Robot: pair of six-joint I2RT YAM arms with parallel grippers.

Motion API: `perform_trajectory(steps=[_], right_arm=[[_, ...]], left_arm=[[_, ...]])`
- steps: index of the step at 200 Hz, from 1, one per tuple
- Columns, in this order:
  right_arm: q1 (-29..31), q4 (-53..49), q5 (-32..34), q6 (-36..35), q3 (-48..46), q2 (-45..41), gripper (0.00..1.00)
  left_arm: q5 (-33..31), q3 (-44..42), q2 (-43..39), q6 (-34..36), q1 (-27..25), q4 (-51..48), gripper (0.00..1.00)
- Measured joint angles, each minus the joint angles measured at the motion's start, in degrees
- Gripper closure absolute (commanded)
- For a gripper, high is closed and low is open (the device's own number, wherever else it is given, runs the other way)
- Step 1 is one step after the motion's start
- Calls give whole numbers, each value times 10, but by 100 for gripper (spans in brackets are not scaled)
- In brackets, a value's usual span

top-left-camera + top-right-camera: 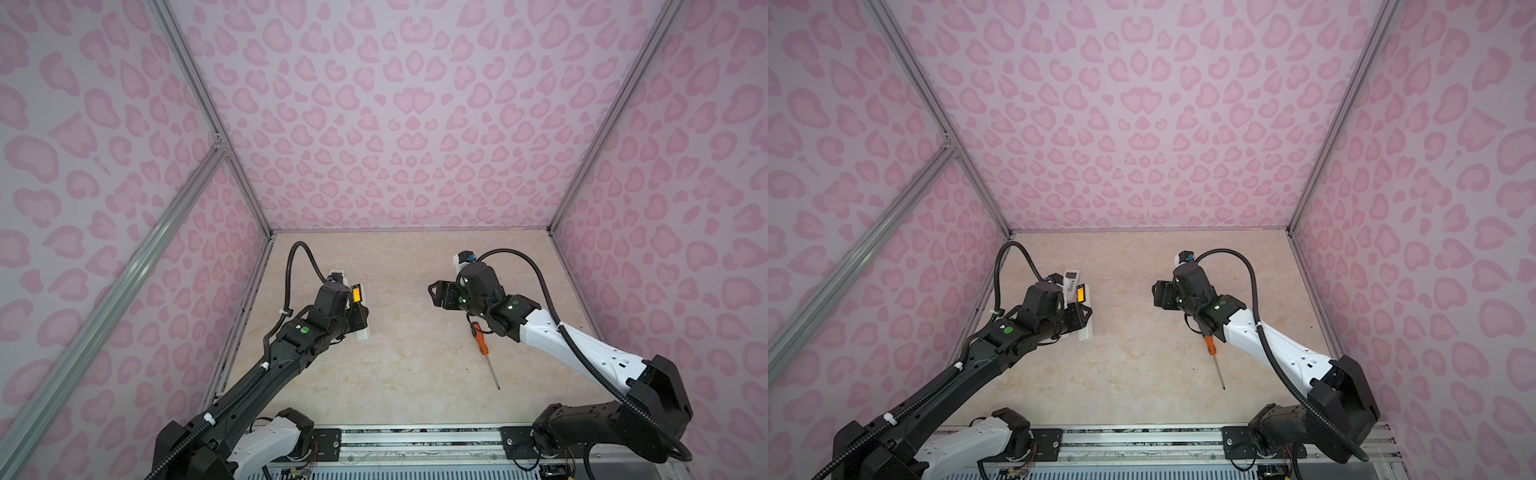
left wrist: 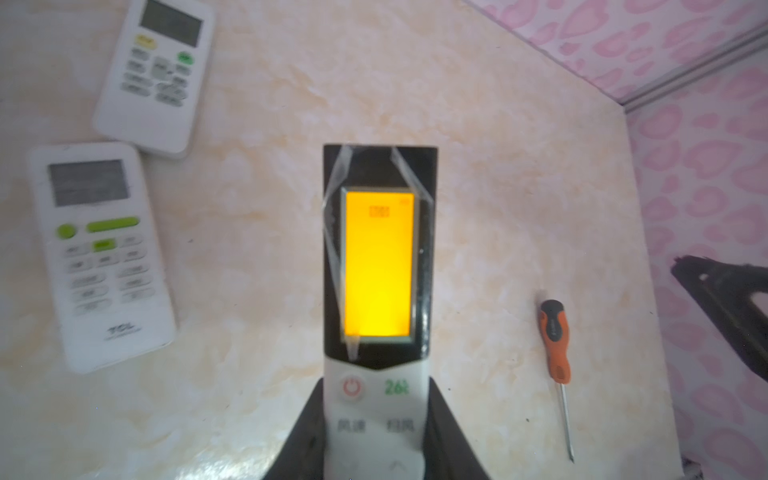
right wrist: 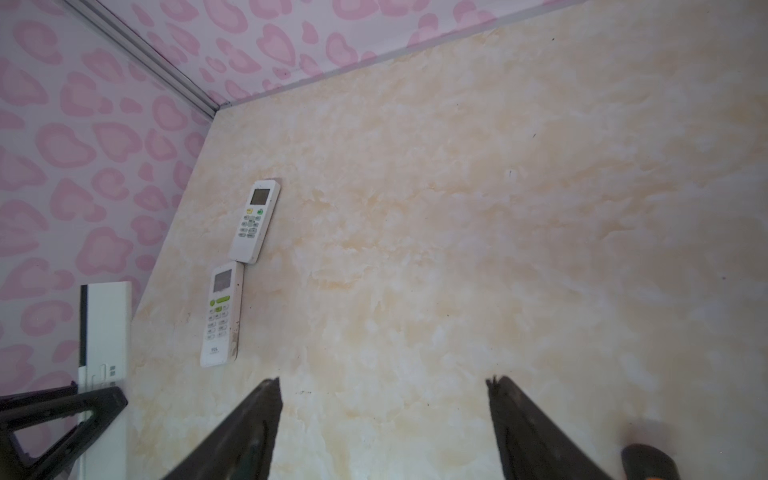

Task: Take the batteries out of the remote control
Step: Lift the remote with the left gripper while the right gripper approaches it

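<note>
My left gripper (image 2: pixel 376 386) is shut on the lower button end of a white remote control (image 2: pixel 376 266) with a black top and a lit orange display. In both top views the remote (image 1: pixel 356 296) (image 1: pixel 1082 294) sticks out of the left gripper (image 1: pixel 359 319) (image 1: pixel 1082 318) at the left of the table. The right wrist view shows its white back (image 3: pixel 106 328) raised off the tabletop. My right gripper (image 3: pixel 384 380) (image 1: pixel 436 293) is open over bare table on the right, holding nothing. The batteries are hidden.
Two more white remotes (image 2: pixel 156 75) (image 2: pixel 99 253) lie face up end to end near the left wall (image 3: pixel 254 220) (image 3: pixel 222 313). An orange-handled screwdriver (image 1: pixel 482 336) (image 2: pixel 555 336) lies on the marble-patterned table beneath the right arm. Pink patterned walls enclose three sides.
</note>
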Motion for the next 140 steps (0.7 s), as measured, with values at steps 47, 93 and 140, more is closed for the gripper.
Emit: perform_trajectory(steps=[47, 93, 140], right_arm=[[-49, 30, -84, 31, 35, 3, 29], [-92, 64, -169, 75, 93, 70, 54], [-104, 107, -246, 128, 152, 203, 78]], left_arm=[[175, 13, 70, 34, -1, 111, 96], [236, 7, 82, 57, -1, 192, 96], [272, 4, 166, 57, -1, 268, 96]])
